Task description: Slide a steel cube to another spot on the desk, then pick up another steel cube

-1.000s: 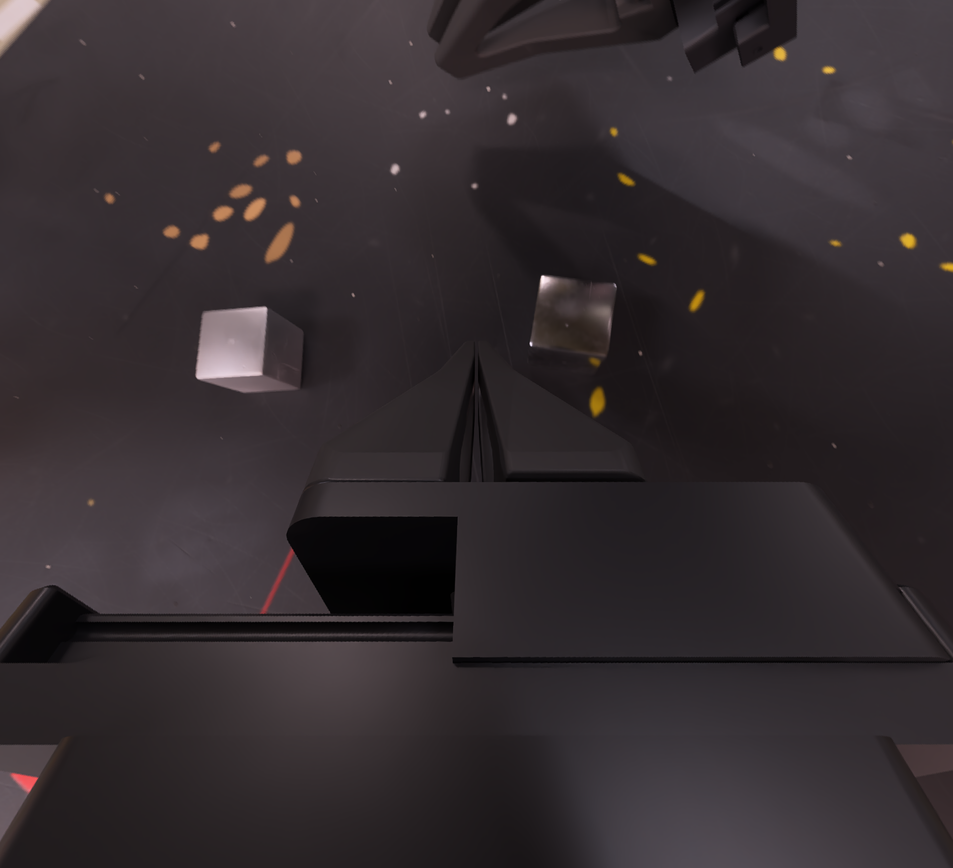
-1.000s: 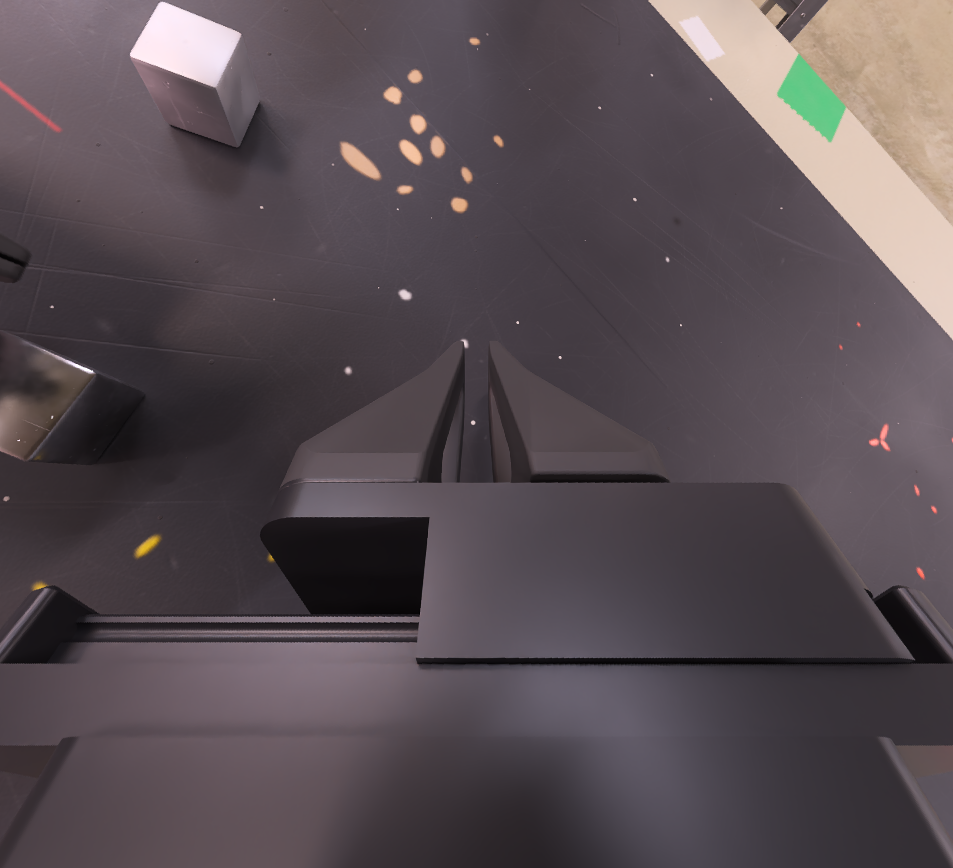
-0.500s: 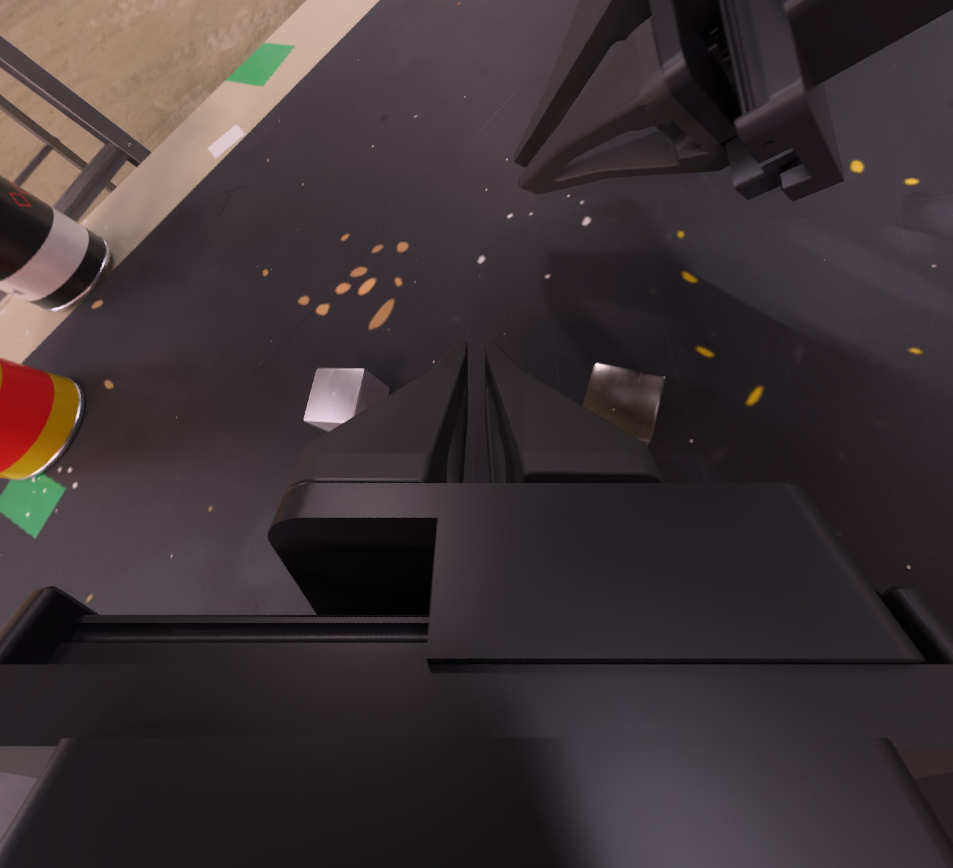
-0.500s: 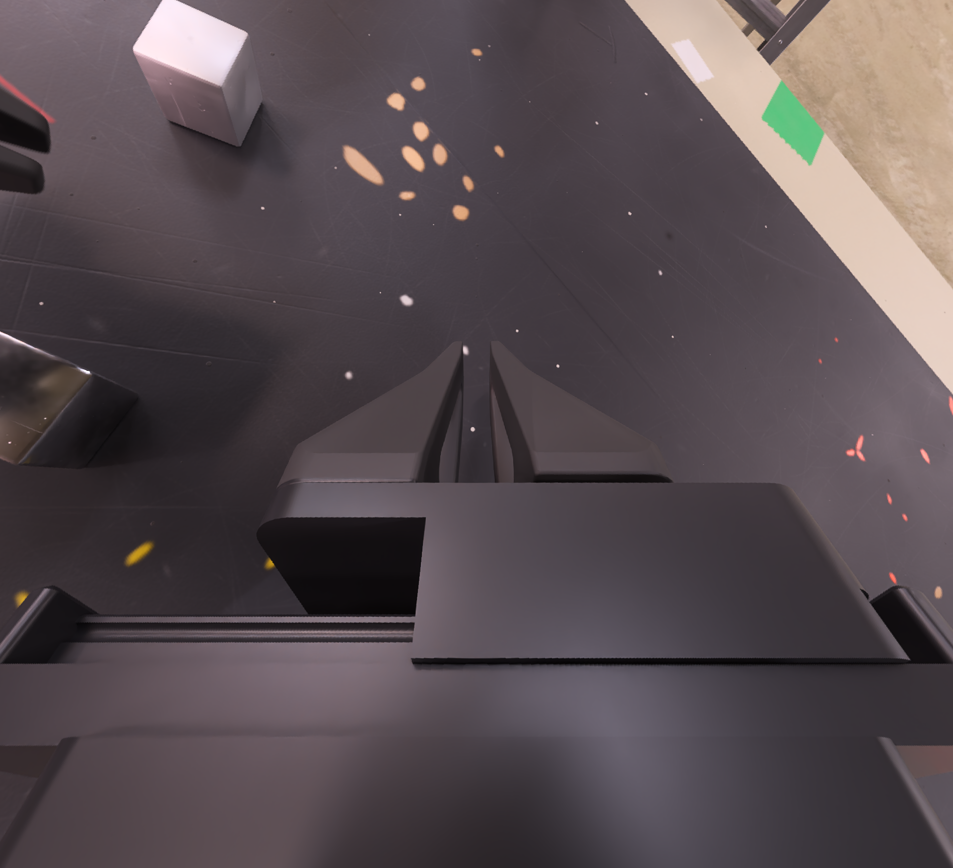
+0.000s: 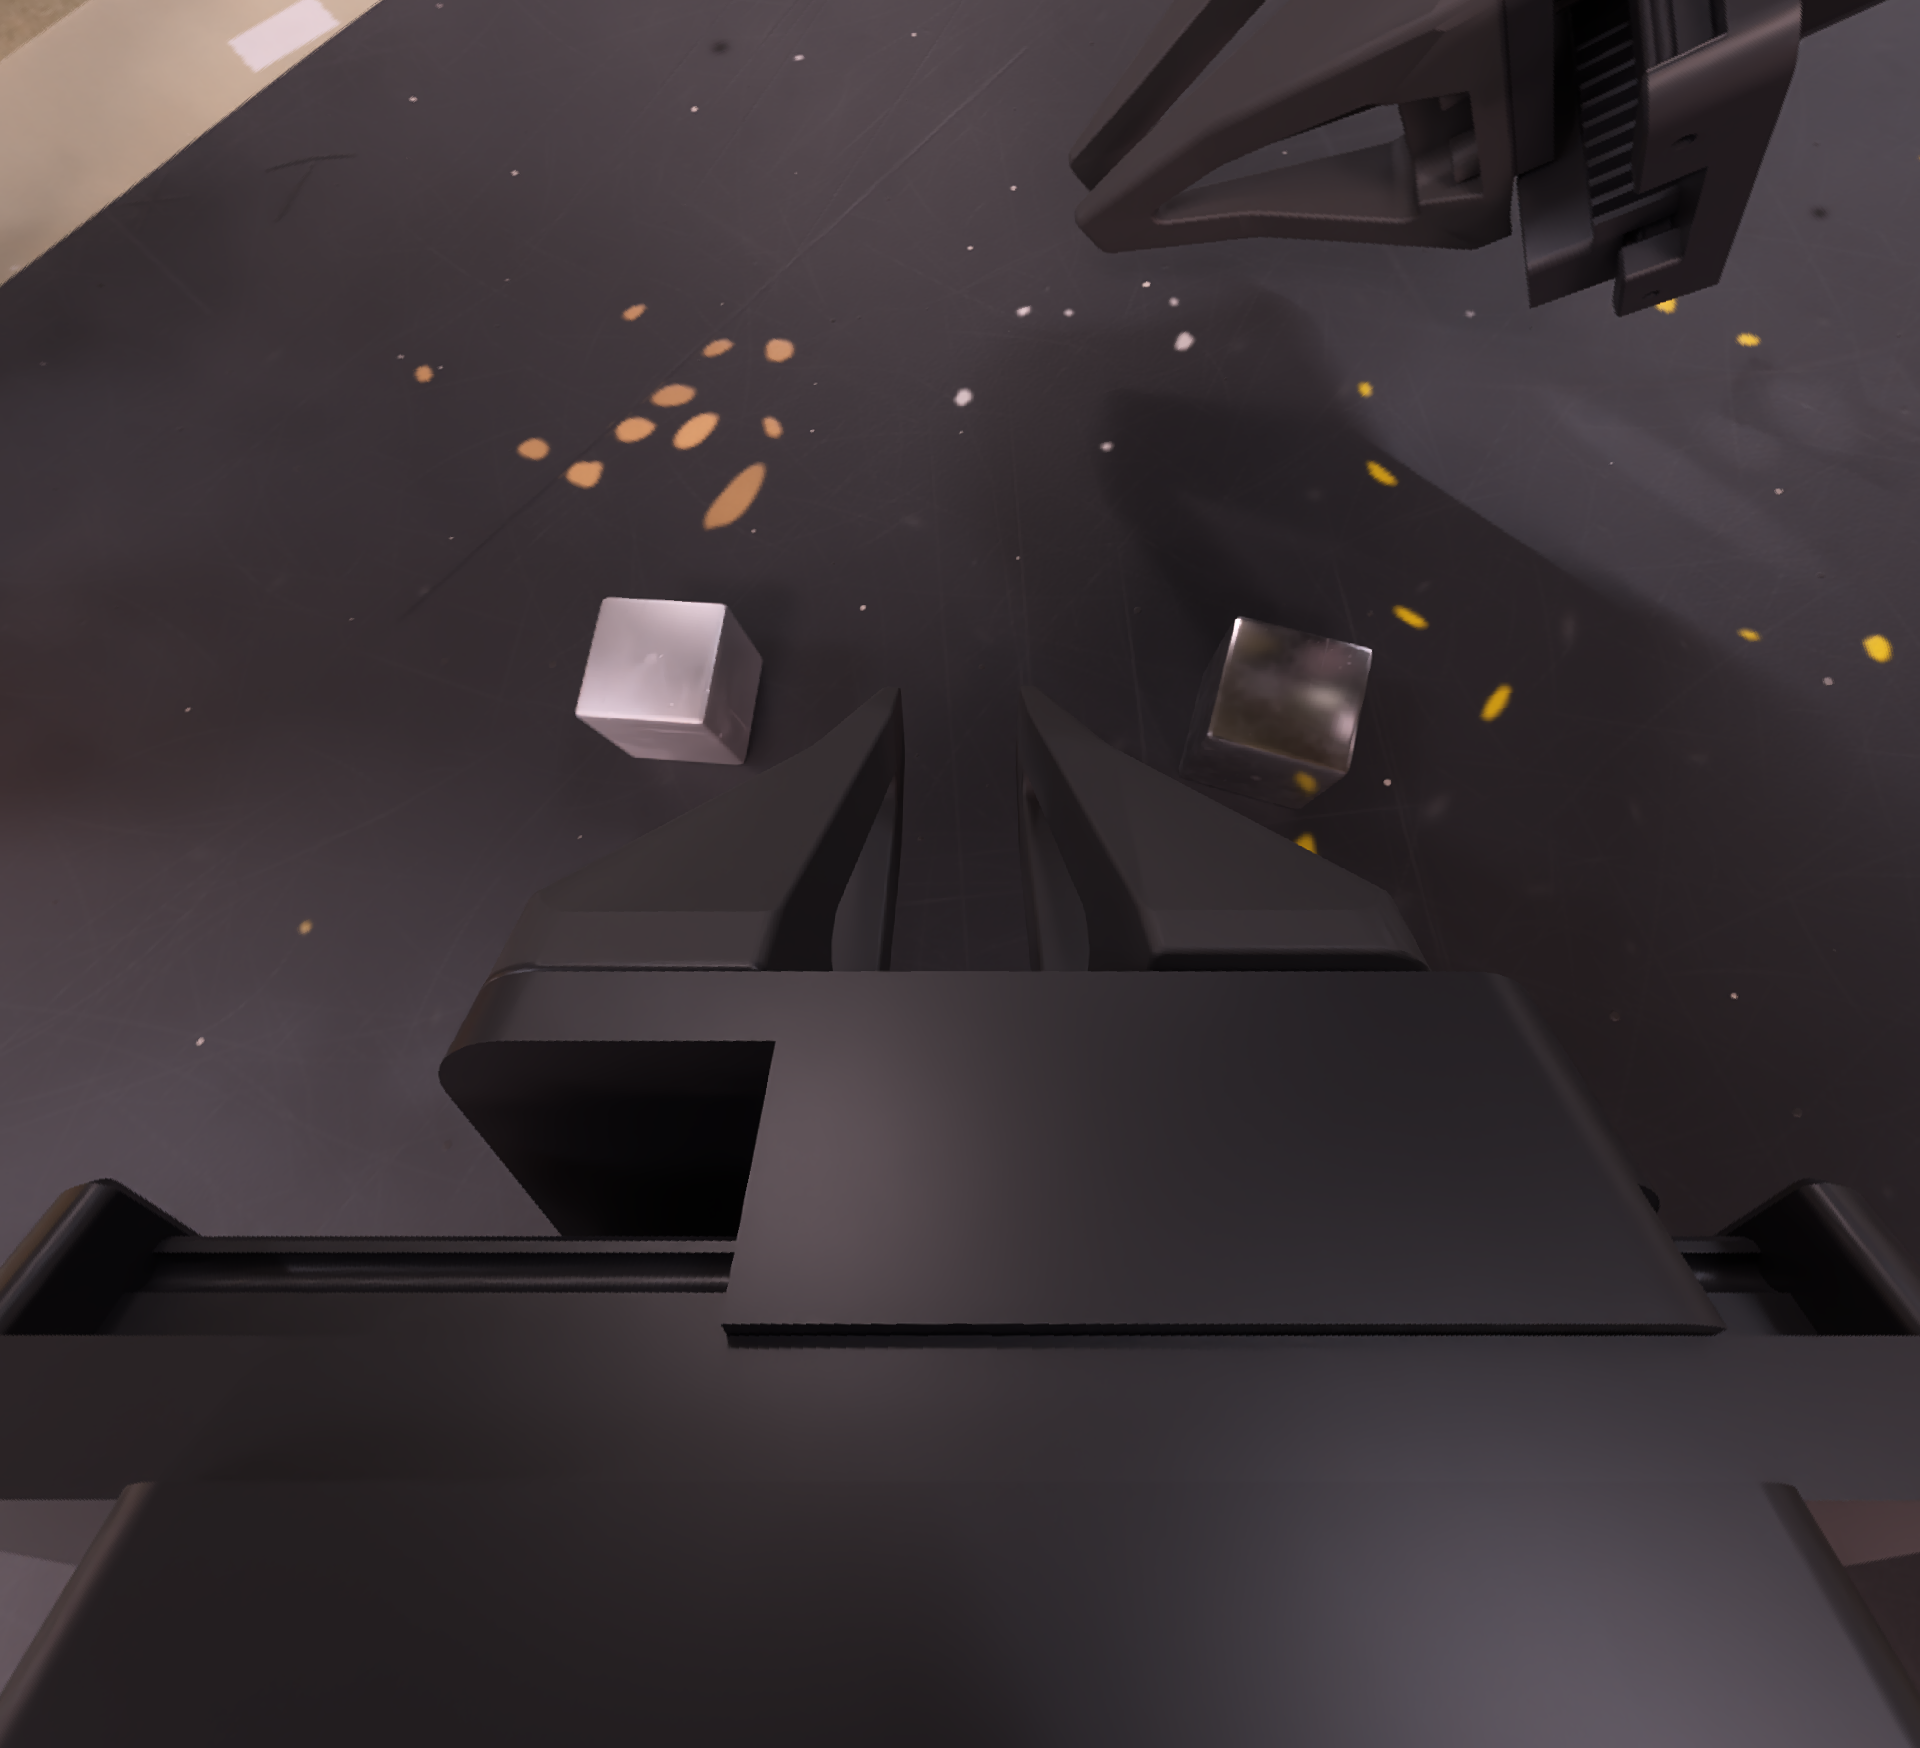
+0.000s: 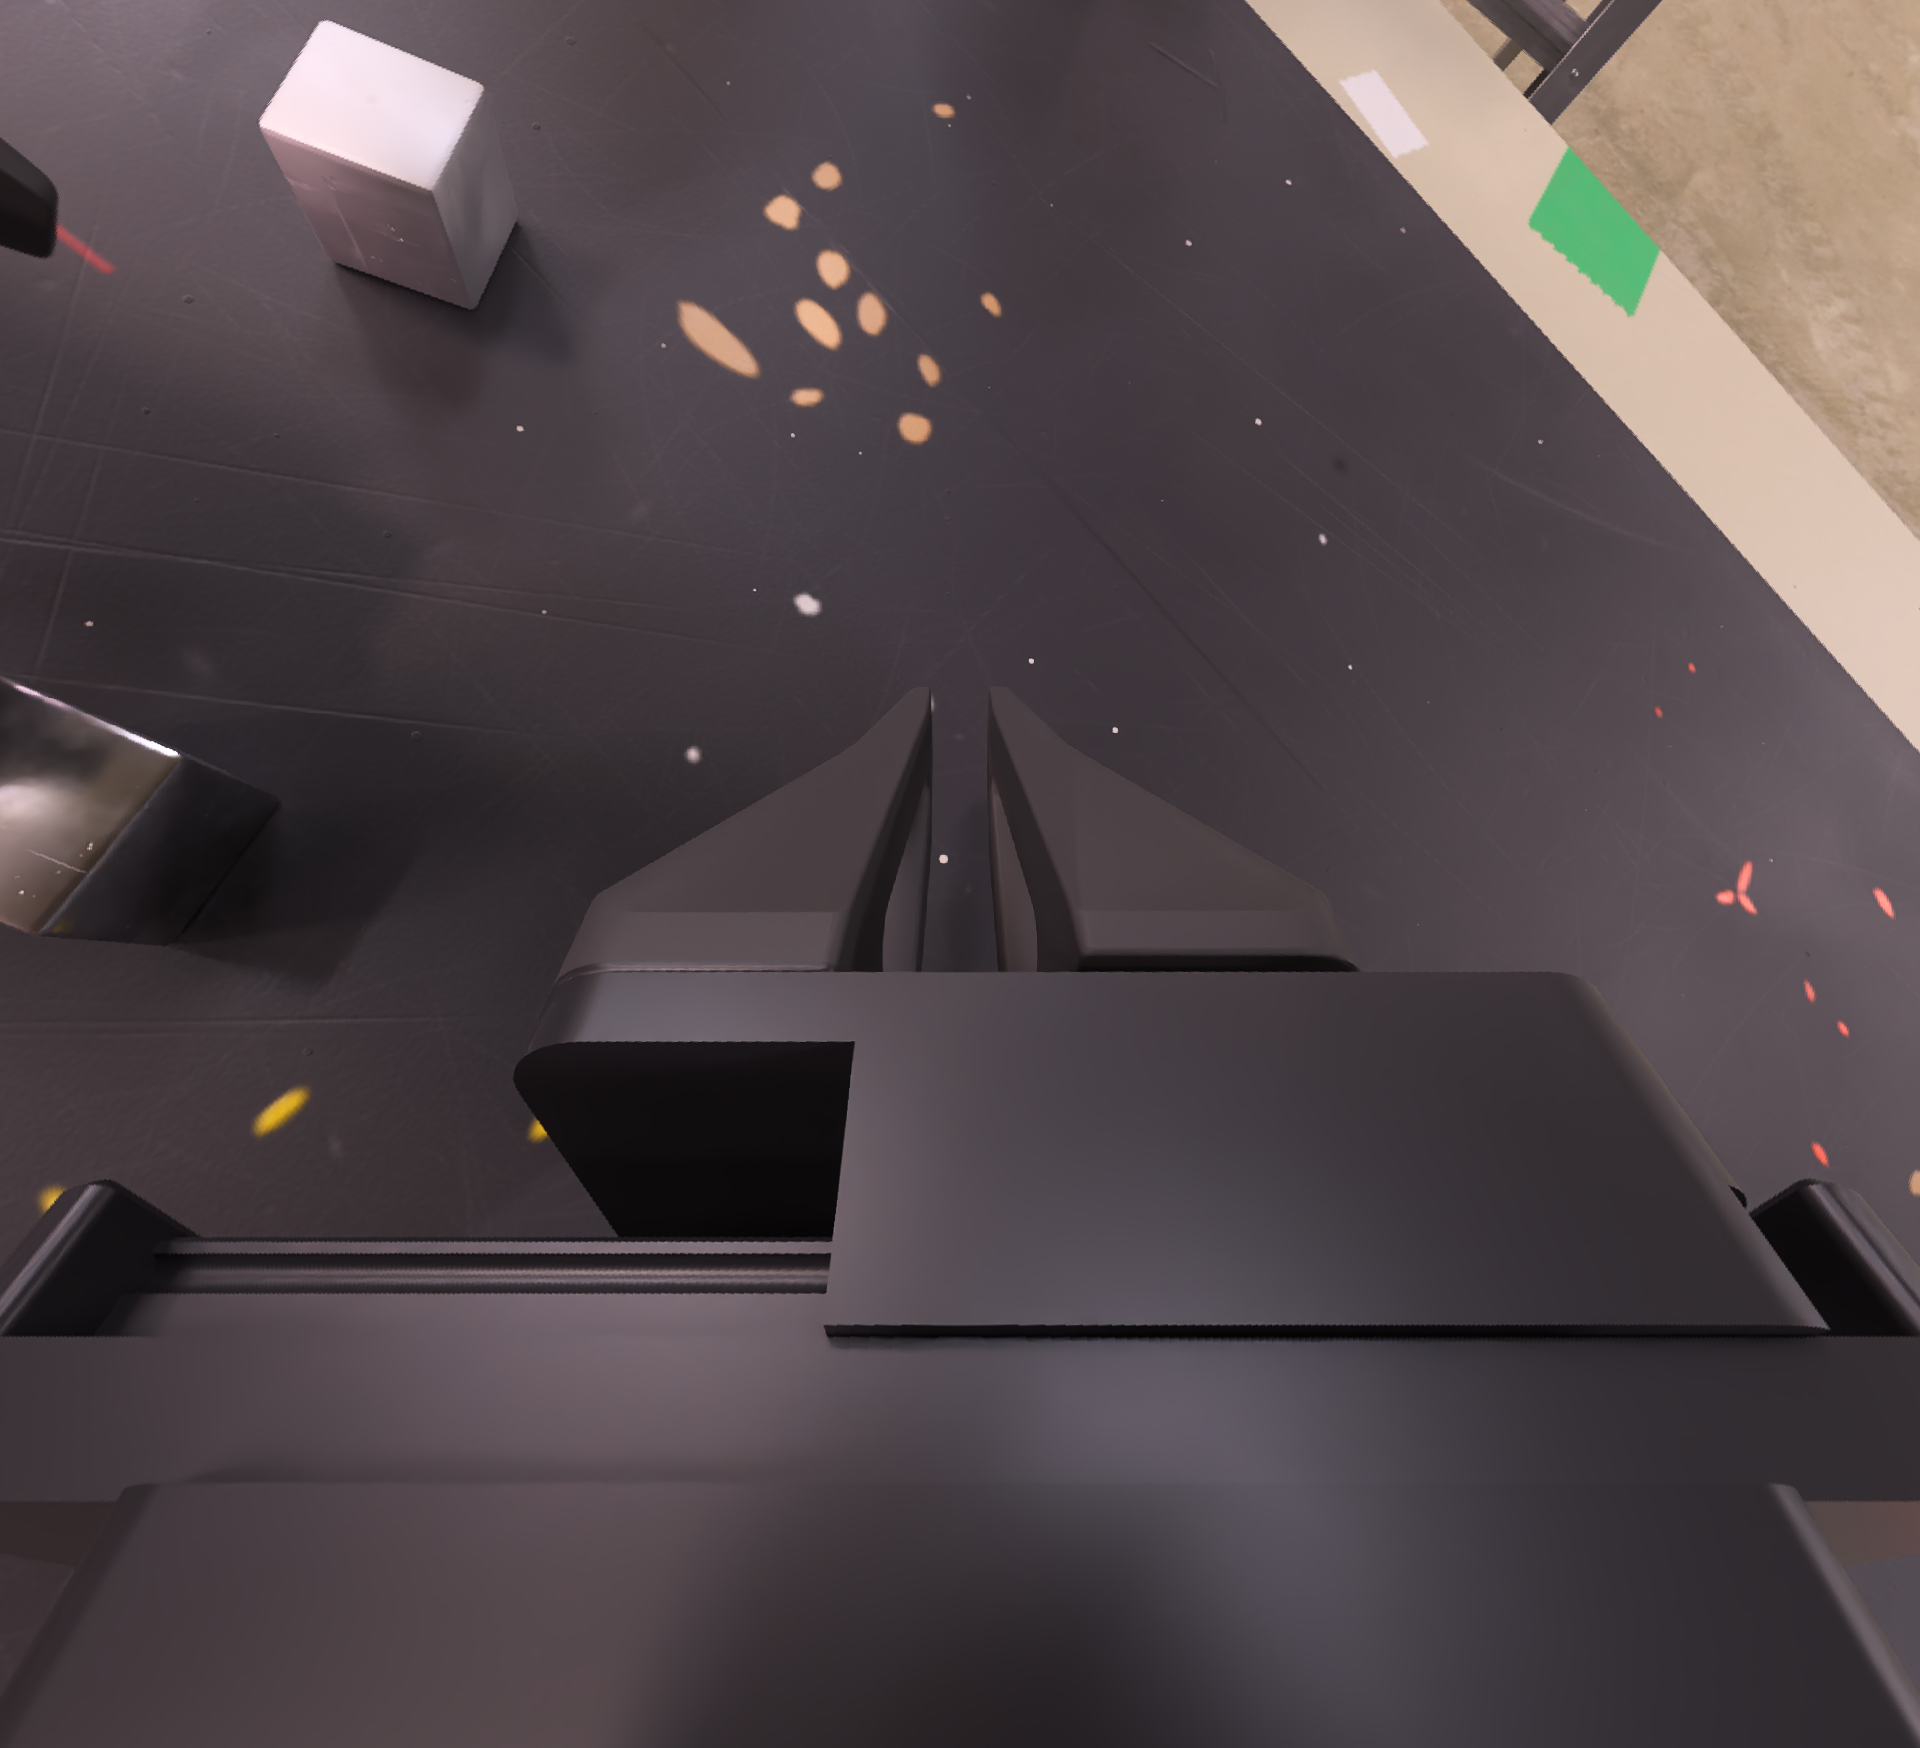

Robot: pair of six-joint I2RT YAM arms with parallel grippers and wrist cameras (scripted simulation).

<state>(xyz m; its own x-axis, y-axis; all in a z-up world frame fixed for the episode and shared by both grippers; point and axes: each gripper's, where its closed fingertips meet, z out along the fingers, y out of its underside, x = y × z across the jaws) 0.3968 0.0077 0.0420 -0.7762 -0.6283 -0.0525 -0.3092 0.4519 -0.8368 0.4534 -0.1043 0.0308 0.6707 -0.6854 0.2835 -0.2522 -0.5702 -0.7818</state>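
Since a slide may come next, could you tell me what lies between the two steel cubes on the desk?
In the left wrist view, only bare desk lies between the pale cube and the dark cube; the left gripper hovers above that gap, empty.

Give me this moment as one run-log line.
left hand: open, empty, above desk | right hand: nearly shut, empty | pale cube, dark cube: on desk, untouched

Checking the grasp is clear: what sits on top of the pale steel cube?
Nothing: the pale steel cube's top face is bare, with no gripper over it. It rests on the dark desk; its underside is hidden.
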